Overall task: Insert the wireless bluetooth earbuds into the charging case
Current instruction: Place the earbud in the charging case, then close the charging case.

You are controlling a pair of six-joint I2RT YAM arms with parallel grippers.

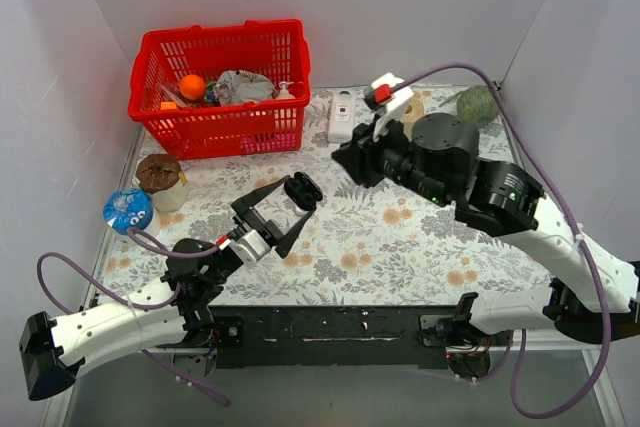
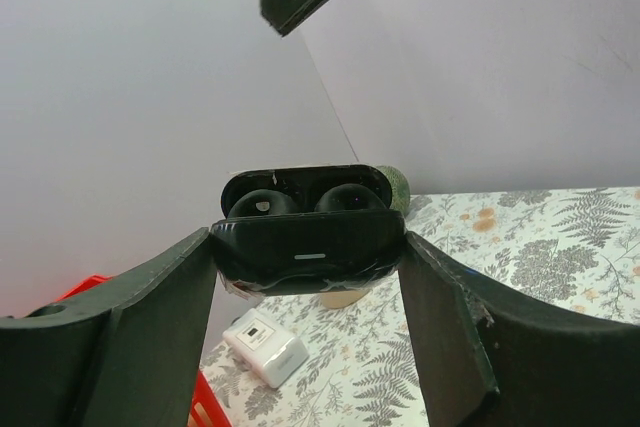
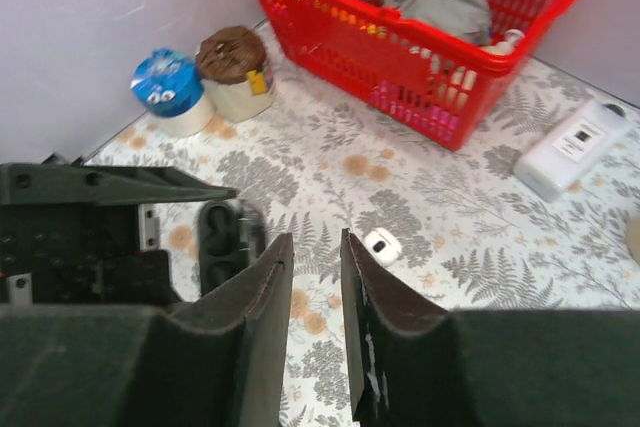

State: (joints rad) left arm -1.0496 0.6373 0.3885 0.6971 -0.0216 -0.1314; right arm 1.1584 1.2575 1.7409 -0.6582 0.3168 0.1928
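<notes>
My left gripper is shut on the black charging case and holds it off the table with its lid open. In the left wrist view the case sits between both fingers, and I see two black earbuds behind its front edge. One small white block lies on the floral cloth. My right gripper hovers to the right of it, jaws a little apart and empty. The case shows to its left. No other earbuds show.
A red basket full of items stands at the back left. A white charger block lies beside it. A brown-lidded cup and a blue roll stand at the left edge, and a green ball at the back right.
</notes>
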